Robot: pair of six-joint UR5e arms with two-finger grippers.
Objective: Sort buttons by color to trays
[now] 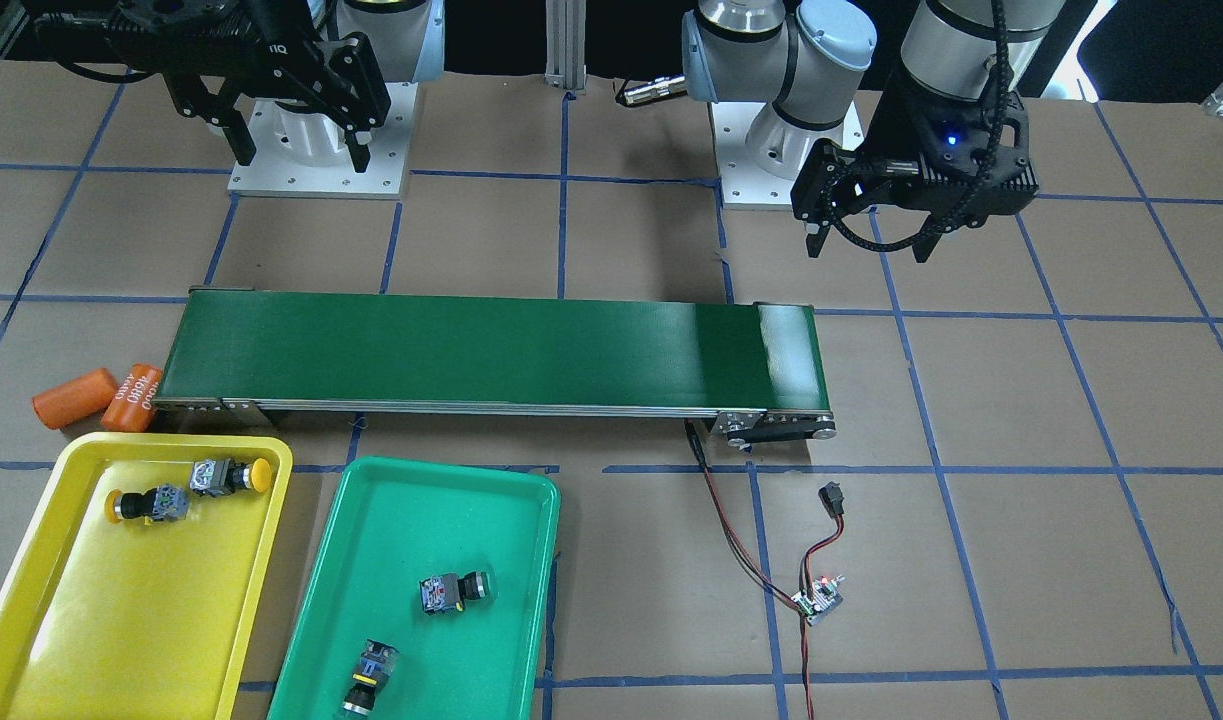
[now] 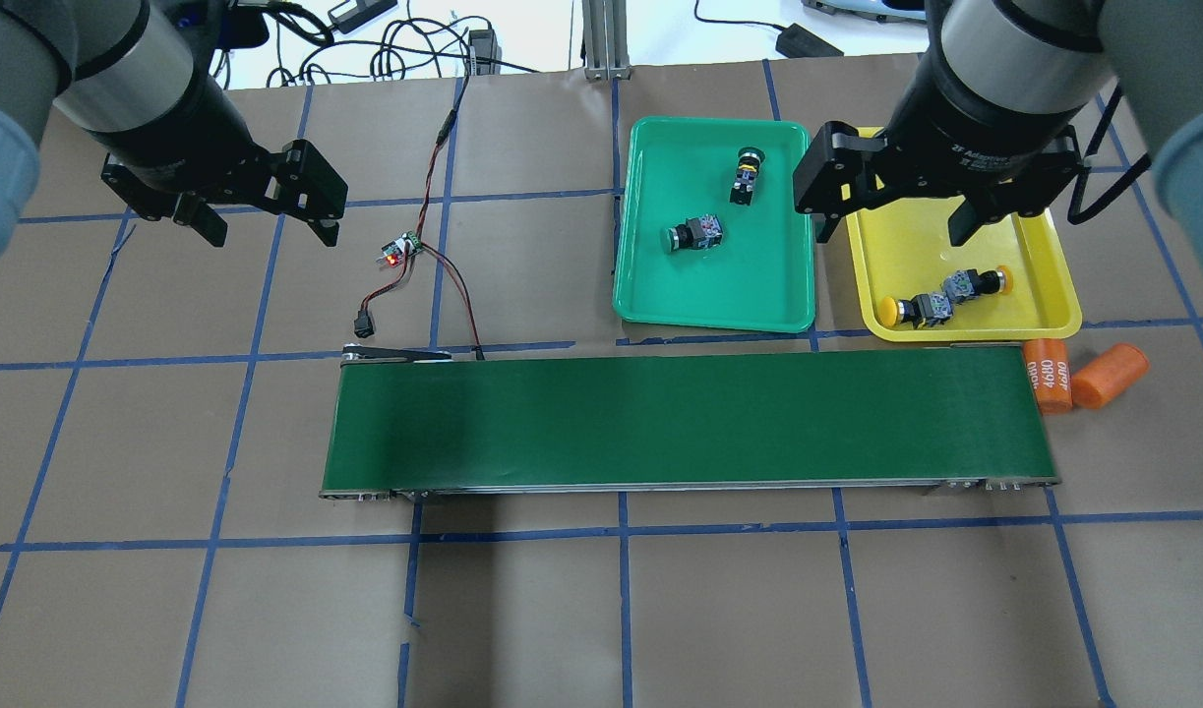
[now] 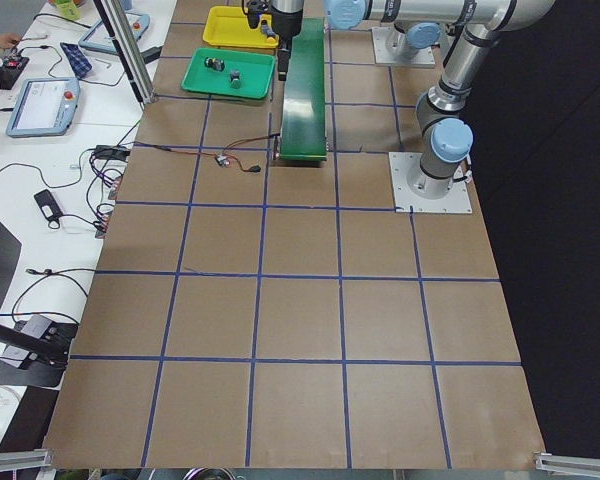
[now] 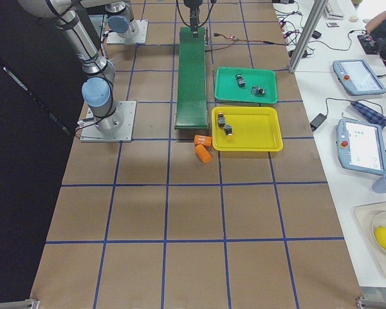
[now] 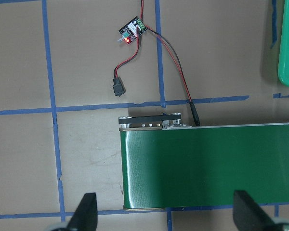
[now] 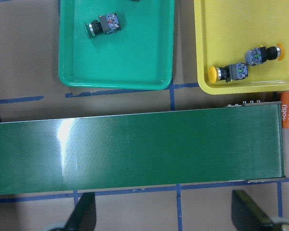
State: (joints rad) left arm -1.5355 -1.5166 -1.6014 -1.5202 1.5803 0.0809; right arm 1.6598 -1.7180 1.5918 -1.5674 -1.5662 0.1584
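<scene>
The yellow tray (image 2: 916, 251) holds the two yellow buttons (image 2: 914, 309) (image 2: 973, 283), lying on their sides close together near the edge by the belt (image 2: 690, 418). The green tray (image 2: 729, 290) just beside it holds the two green buttons (image 2: 694, 234) (image 2: 746, 177), a bit apart. The left fingers (image 2: 210, 224) and the right fingers (image 2: 961, 222) are both spread wide and hold nothing, hanging high over the bench (image 2: 168, 442), one pair at each end of the belt.
</scene>
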